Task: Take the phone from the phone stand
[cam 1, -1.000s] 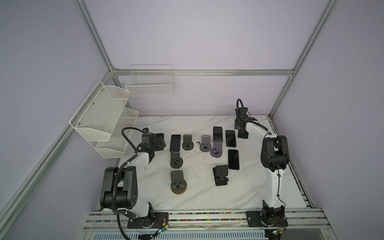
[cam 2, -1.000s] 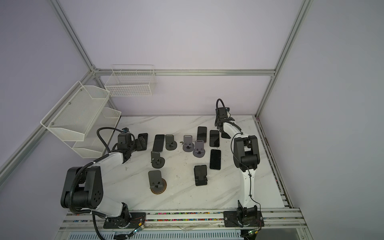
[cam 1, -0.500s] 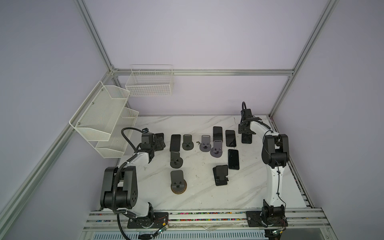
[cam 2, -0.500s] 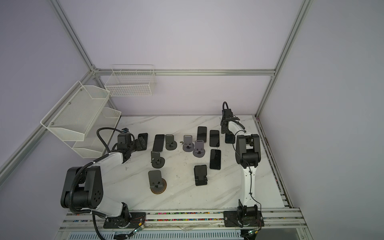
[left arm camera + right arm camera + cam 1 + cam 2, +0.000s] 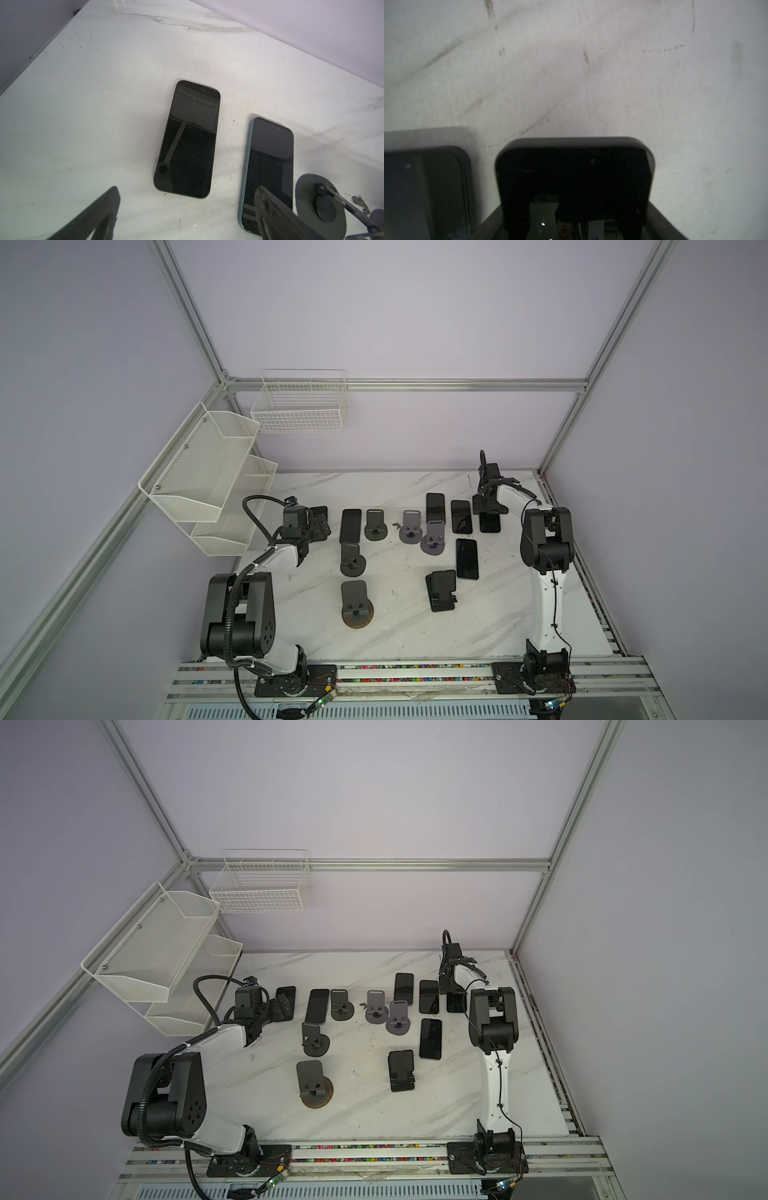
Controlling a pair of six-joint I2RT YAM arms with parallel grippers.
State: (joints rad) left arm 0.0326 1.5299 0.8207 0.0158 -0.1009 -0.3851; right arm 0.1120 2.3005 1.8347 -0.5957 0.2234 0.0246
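My right gripper [image 5: 489, 511] [image 5: 451, 990] is at the table's back right, shut on the sides of a black phone [image 5: 489, 524] [image 5: 575, 166]. The phone hangs low over the marble, beside another flat phone [image 5: 461, 517] [image 5: 425, 187]; I cannot tell whether it touches. No phone stand is under it. Several phone stands stand mid-table, the nearest a grey one [image 5: 433, 537]. At the back left, my left gripper [image 5: 318, 524] [image 5: 187, 189] is open just above a dark phone [image 5: 187, 141] lying flat, with nothing between its fingers [image 5: 99, 212].
More phones lie flat on the table [image 5: 467, 559] [image 5: 350, 525] [image 5: 270, 166]. Other stands include a black one [image 5: 441, 591] and one on a round brown base [image 5: 356, 605]. White wire baskets [image 5: 208, 472] hang on the left wall.
The right gripper has shifted a little to the right with the phone and come down toward the table. The left arm has not moved.
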